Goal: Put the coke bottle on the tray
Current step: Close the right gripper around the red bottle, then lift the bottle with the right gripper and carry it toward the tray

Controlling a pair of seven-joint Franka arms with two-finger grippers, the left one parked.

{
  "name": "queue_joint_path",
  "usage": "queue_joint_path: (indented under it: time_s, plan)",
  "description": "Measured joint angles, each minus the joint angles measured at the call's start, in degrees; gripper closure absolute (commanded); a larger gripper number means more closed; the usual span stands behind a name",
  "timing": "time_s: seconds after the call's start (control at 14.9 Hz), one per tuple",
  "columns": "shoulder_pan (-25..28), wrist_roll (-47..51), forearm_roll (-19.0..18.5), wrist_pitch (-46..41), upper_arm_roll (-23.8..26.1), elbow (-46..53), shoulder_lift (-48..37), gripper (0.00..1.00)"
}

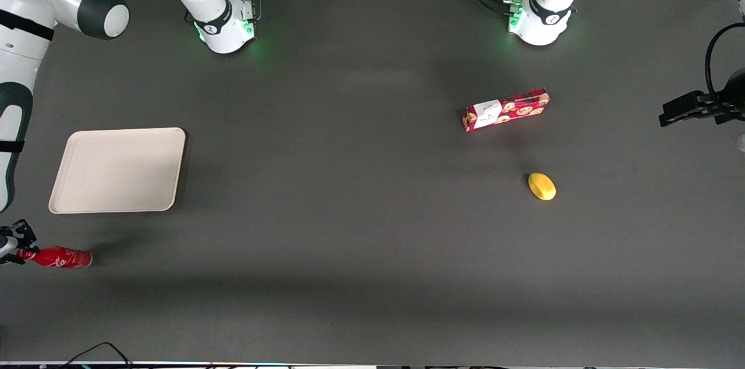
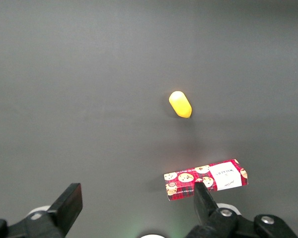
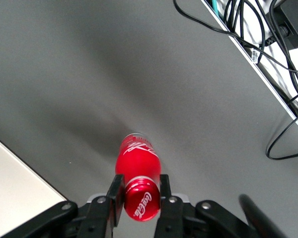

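A robotics lab: Franka arms bolted to a grey-matted table (image 1: 372,229), cables trailing.

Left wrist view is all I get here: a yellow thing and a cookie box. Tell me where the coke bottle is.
Observer: The coke bottle is at the working arm's end of the table, nearer the front camera than the tray.
Operator: Report the gripper.
Observer: The gripper is at the bottle's cap end, a finger on each side of the neck just below the cap.
Operator: Say whether the tray holds anything.
Observer: Nothing lies on the tray; the bottle is off its rim, apart from it.
Operator: Give the bottle's pose.
Observer: It is upright, cap toward the gripper; whether it rests on the table I cannot tell.
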Motion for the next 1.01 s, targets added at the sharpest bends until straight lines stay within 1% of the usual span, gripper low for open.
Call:
queue_joint_path:
  time_s: [0.4, 0.6, 0.8, 1.01]
  plan:
    - [0.1, 0.0, 0.0, -0.1, 0.2, 0.4, 0.0, 1.00]
    - [0.3, 1.4, -0.1, -3.8, 0.2, 1.5, -0.5, 1.00]
    - [0.4, 4.7, -1.8, -7.8, 0.2, 2.1, -2.5, 1.00]
    - [1.3, 9.0, -4.4, -13.4, 0.2, 2.2, -5.3, 1.00]
